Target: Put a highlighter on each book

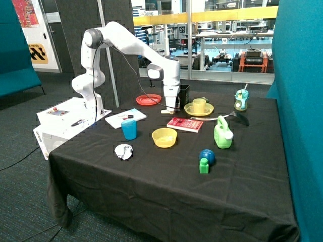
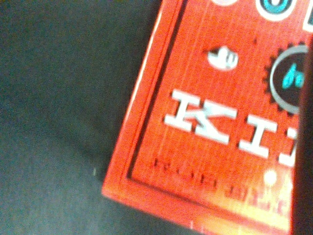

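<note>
1. Guesswork first: looks to me like the red-book half of the job is the one in hand. The hand [image 1: 171,107] hangs low over the surface [image 1: 166,191], just behind the red book [image 1: 184,124], which lies about mid-surface, a bit toward the far edge.
2. The white book [image 1: 132,115] sits by the edge nearest the robot's base. It has a small dark pen-like thing [image 1: 126,116] lying on it. Could be a highlighter, so that book may be done already, but I wouldn't swear to it.
3. Nothing rests on the red book as far as I can see.
4. Next move, I'd say: get the hand squarely over the red cover, not its corner, and set a highlighter down flat so it doesn't roll off.
5. Hard to make out:
   - Whether the hand is open, closed or carrying anything; honestly can't tell.
   - The wrist view shows just one corner of the red book [image 2: 220,122]; the rest is cut off.
   - A dark strip [image 2: 303,147] runs along that view's edge, and I can't say what it is.
   - No spare highlighter shows anywhere on the surface.
</note>
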Robot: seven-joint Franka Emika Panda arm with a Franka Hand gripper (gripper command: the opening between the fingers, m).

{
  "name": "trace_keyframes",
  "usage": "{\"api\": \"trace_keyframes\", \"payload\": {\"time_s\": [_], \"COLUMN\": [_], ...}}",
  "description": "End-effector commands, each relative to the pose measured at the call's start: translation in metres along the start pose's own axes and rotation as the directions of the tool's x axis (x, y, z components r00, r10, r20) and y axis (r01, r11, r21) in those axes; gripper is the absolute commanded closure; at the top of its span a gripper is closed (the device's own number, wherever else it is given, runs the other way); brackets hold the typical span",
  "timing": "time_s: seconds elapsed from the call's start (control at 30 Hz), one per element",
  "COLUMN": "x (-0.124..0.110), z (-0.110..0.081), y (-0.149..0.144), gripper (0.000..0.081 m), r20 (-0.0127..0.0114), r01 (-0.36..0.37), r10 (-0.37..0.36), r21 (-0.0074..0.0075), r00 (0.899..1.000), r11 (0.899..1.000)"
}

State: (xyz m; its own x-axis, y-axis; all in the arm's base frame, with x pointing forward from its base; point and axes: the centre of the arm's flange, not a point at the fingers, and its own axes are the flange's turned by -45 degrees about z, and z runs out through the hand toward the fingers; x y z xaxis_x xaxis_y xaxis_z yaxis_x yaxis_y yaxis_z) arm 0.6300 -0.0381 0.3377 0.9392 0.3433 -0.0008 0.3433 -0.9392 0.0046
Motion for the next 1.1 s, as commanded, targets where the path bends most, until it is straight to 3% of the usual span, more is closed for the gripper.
{"api": "trace_keyframes", "payload": {"time_s": [0.0, 0.4, 1.07], "x": [0.027, 0.054, 0.063], "z": [0.006, 0.018, 0.042], "y": [0.005, 0.015, 0.019], "gripper": [0.0808, 0.0808, 0.0808], "r20": [-0.0006, -0.0004, -0.0003], "r01": [-0.05, -0.086, -0.118], "r10": [0.05, 0.086, 0.118], "r21": [0.0047, 0.0047, 0.0047], "r00": [0.999, 0.996, 0.993], "r11": [0.999, 0.996, 0.993]}}
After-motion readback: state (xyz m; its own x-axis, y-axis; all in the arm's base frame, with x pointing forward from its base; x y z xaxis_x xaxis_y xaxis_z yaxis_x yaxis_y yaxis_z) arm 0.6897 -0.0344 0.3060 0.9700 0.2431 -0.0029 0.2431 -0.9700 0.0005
